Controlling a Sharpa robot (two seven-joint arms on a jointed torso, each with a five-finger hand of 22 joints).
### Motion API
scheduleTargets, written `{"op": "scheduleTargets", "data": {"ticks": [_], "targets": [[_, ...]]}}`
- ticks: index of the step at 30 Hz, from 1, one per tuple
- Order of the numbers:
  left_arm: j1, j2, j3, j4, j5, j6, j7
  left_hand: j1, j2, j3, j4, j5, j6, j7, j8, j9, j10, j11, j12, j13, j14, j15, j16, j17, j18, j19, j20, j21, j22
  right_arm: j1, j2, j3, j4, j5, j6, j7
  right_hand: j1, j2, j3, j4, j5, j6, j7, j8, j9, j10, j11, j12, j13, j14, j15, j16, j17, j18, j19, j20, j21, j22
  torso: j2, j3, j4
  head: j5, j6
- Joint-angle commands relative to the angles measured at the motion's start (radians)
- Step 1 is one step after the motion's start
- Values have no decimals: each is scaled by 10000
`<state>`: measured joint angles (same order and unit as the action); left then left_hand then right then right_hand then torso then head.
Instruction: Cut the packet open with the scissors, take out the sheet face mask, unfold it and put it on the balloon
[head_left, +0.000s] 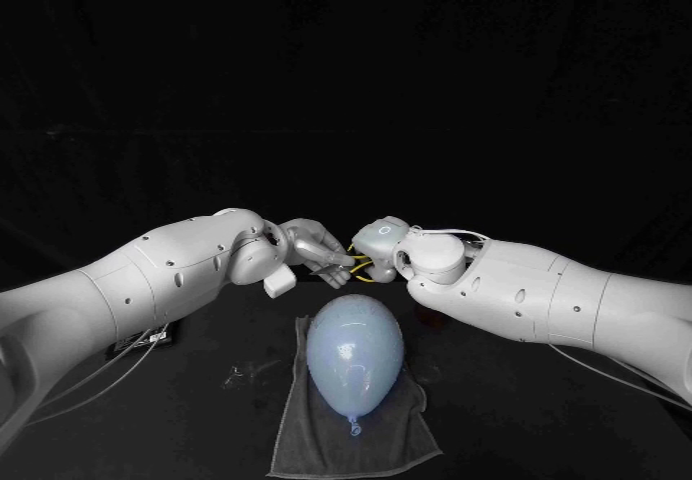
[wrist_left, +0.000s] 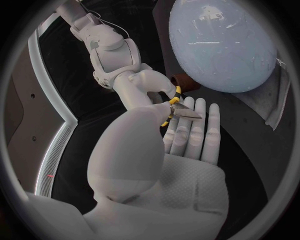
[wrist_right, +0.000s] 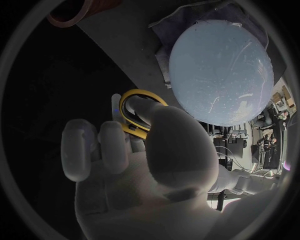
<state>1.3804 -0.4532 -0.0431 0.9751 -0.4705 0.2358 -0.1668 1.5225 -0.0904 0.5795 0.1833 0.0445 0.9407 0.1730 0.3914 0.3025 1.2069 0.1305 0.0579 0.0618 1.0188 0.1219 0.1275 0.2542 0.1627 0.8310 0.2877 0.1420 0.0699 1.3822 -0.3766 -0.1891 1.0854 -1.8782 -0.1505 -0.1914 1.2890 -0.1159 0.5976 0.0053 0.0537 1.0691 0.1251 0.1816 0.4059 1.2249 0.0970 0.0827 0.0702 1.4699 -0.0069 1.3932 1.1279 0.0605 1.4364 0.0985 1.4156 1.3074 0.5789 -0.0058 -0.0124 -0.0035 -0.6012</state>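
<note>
Leftmost, the left robot hand (head_left: 310, 243) reaches in above the table (head_left: 548, 420) with its fingers stretched out straight. The left wrist view shows the thumb lying across them, with the scissors' blades pinched beneath it.

Next come the scissors (head_left: 355, 266), held in the air between the two hands, above and just beyond the top of the balloon. They are rigid metal with yellow loop handles and probably light. The loops are the place to take them, and the blade tips lie right against the left fingers, so any closing stroke calls for care.

Below them the balloon (head_left: 353, 350) lies lengthwise on a grey towel (head_left: 310, 440), its knot toward the robot. I judge it nearly weightless, smooth, quick to roll and easy to burst. It is best steadied with flat fingers low on its sides, and the blade points should be kept well away from it.

Furthest right, the right robot hand (head_left: 381, 240) grips the scissors. The right wrist view shows its thumb through one yellow loop and its other fingers curled beside the handle.

By count there are two robot hands, one pair of scissors, one balloon and one towel. The sheet mask, once out, will likely be limp, wet and easily torn.
</note>
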Motion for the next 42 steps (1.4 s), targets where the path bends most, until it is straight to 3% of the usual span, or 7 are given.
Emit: {"op": "scheduleTargets", "data": {"ticks": [1, 9, 19, 28, 36, 39, 42], "targets": [[165, 228, 110, 261, 636, 832, 815, 31, 89, 79, -16, 33, 68, -18, 84, 235, 61, -37, 51, 14, -5, -47, 4, 15, 107, 65, 18, -49, 6, -114, 105, -59, 30, -47, 129, 55, -128, -25, 6, 85, -44, -235, 13, -41, 0, 437, -321, -87, -15, 240, -42, 50, -14, -100, 75, -23, 54, 800, -7, 7, 4, -5, -2], [195, 248, 107, 231, 745, 1011, 679, 17, 92, 77, -19, 33, 69, -22, 90, 241, 66, -38, 52, 14, 0, -47, 6, 19, 108, 66, 17, -49, 6, -120, 90, -60, 38, 300, -226, 100, -207, 2, 159, 176, -30, -852, 36, -260, 56, 860, -396, -90, 12, 221, -103, 28, -114, -105, 88, -72, 68, 846, 0, 1, 10, -9, 15], [215, 135, 101, 206, 1335, 591, 605, -109, 106, 123, -76, 35, -94, 48, 47, 261, -88, 20, 13, -6, -115, -4, -63, 24, 104, 8, 17, -89, -10, -124, -63, -59, 131, 881, -65, -28, -375, 1173, 488, 461, -58, -514, -293, 539, 826, 2913, -862, 1913, 1190, 200, -500, -51, -278, -124, 124, -433, 108, 968, -6, -1, -2, 9, 17], [248, -143, 84, 150, 1765, 191, 391, -1309, -968, -702, 330, 34, -841, 468, -435, 101, -1042, 415, 33, 10, -681, 284, -355, -7, -126, -514, 44, -411, -33, -124, -246, -59, 192, 974, 4, -299, -611, 1341, 639, 415, -67, -953, -393, 1316, 1691, 2760, -1000, 4502, 3506, 239, -604, -15, -205, -151, 191, -551, 155, 1092, 3, 3, 0, -19, 16], [268, -519, 68, 50, 1788, -56, 74, -2382, -1358, -2336, 1087, 30, -1382, 782, -958, -130, -1836, 695, 68, 28, -1178, 511, -459, 0, -411, -721, 40, -539, -22, -123, -498, -58, 293, 815, -220, -416, -704, 1293, 810, 369, -49, -1172, -416, 1662, 2062, 2395, -989, 4409, 3769, 241, -611, -9, -206, -155, 201, -558, 149, 1126, -6, 6, -3, -13, 11], [270, -712, 65, 6, 1930, -255, 70, -2455, -434, -5142, 1076, 23, -1502, 860, -1116, -186, -2111, 751, 138, 48, -1387, 578, -382, 37, -502, -785, 30, -558, -6, -121, -614, -58, 357, 782, -295, -430, -705, 1278, 830, 356, -49, -1181, -419, 1690, 2089, 2346, -990, 4401, 3812, 240, -612, -11, -211, -156, 205, -558, 152, 1133, -7, 7, -6, -7, 12], [270, -959, 64, -35, 2220, -596, 190, -2405, -382, -6302, 1159, 45, -1493, 861, -1152, -195, -2155, 772, 175, 49, -1444, 577, -309, 63, -524, -820, 34, -559, -6, -119, -766, -57, 453, 818, -394, -420, -706, 1269, 834, 350, -49, -1183, -420, 1699, 2098, 2331, -990, 4398, 3825, 240, -612, -9, -207, -157, 206, -558, 153, 1136, -7, 9, -6, -7, 28]]}}
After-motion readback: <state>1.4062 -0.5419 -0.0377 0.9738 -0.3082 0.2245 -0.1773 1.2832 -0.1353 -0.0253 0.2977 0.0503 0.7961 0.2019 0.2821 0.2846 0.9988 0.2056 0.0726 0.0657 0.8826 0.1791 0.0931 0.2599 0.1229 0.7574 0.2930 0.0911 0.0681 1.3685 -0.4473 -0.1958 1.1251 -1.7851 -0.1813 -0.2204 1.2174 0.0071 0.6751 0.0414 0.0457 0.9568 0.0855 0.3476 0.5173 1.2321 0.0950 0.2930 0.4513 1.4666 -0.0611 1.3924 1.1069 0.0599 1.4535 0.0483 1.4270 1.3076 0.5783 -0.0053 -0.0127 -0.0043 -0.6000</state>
